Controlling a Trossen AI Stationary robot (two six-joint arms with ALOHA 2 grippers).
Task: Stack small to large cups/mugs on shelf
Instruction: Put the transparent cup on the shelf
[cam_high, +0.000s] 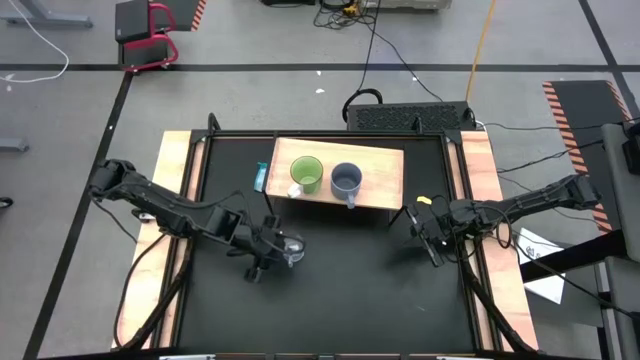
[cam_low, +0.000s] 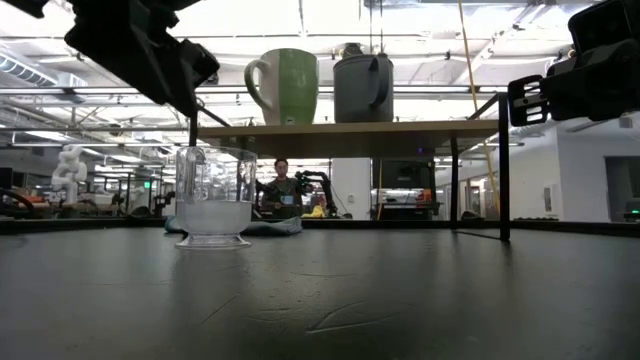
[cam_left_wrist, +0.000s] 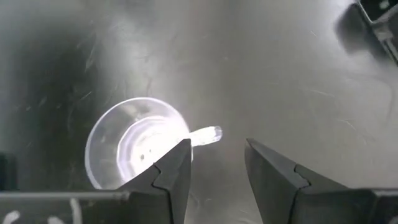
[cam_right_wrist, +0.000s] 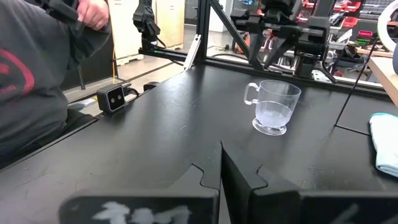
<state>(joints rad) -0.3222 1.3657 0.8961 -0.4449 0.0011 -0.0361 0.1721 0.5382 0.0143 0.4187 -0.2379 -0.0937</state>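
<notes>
Left gripper (cam_left_wrist: 216, 163) spread above glass cup (cam_left_wrist: 134, 149) handle, high and low views show mugs (cam_low: 285, 86) on shelf (cam_low: 350, 127)

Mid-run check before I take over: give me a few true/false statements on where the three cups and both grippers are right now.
1. The lime-green mug and the grey-blue mug both stand on the shelf. True.
2. The clear glass cup is already on the shelf. False: it stands upright on the black tabletop, in front of the shelf.
3. The left gripper is above the glass cup with its jaws open beside the handle. True.
4. The right gripper holds the grey-blue mug. False: it hangs at the table's right side, holding nothing.
5. The glass cup lies tipped on its side. False: it stands on its base.
</notes>
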